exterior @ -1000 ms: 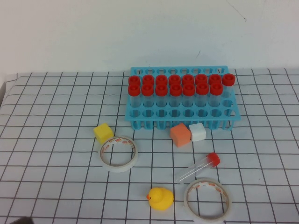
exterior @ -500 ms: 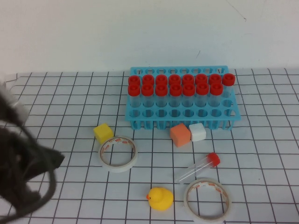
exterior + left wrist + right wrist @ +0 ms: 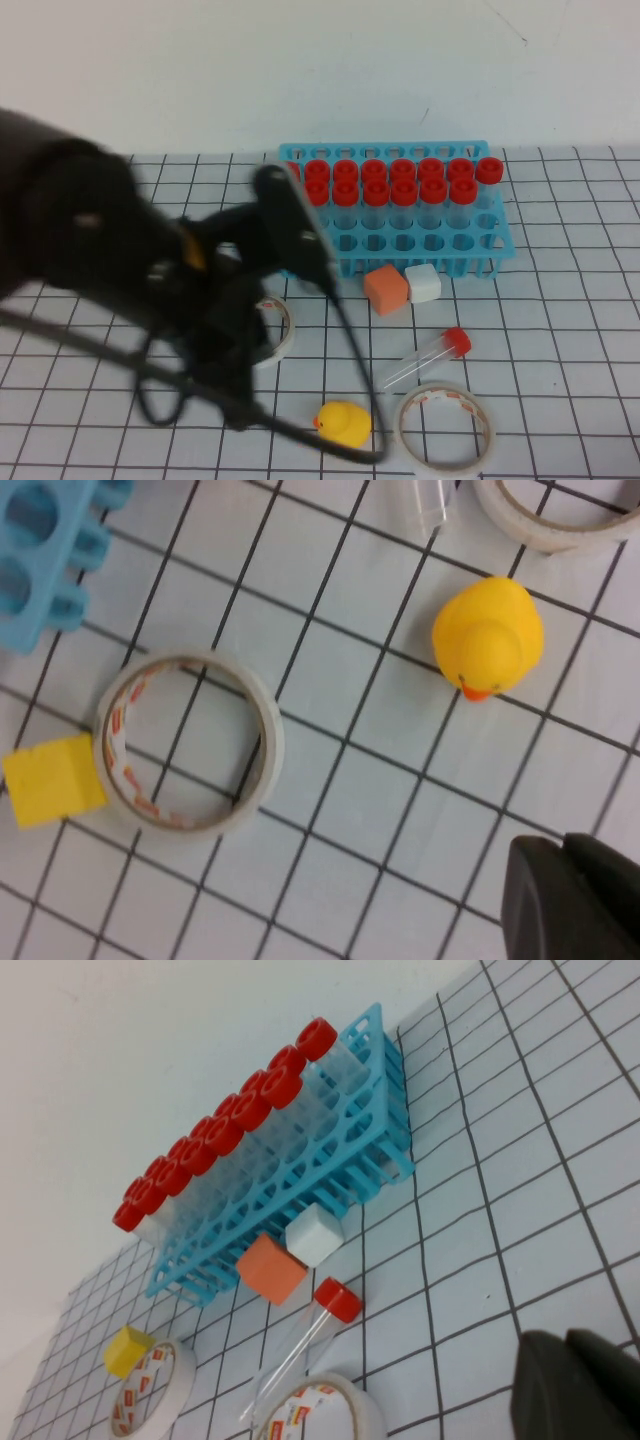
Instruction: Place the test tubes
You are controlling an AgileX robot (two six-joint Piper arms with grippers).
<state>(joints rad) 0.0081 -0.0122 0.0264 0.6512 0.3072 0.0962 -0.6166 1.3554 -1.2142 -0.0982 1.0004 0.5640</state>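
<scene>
Clearly the left gripper, closed and empty above the grid-lined table near the yellow rubber duck, should open before descending. The clear red-capped test tube lies flat between the orange cube and a white tape ring, well in front of the blue plastic rack; a grip across mid-barrel looks safest. The right gripper, closed and empty, hangs off to the table's right.

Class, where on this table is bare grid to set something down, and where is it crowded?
Bare: the grid right of the rack and loose tube, where the shut right tool hangs. Crowded: front centre, among orange cube, white cube, tape roll and duck; the shut left tool hovers there.
</scene>
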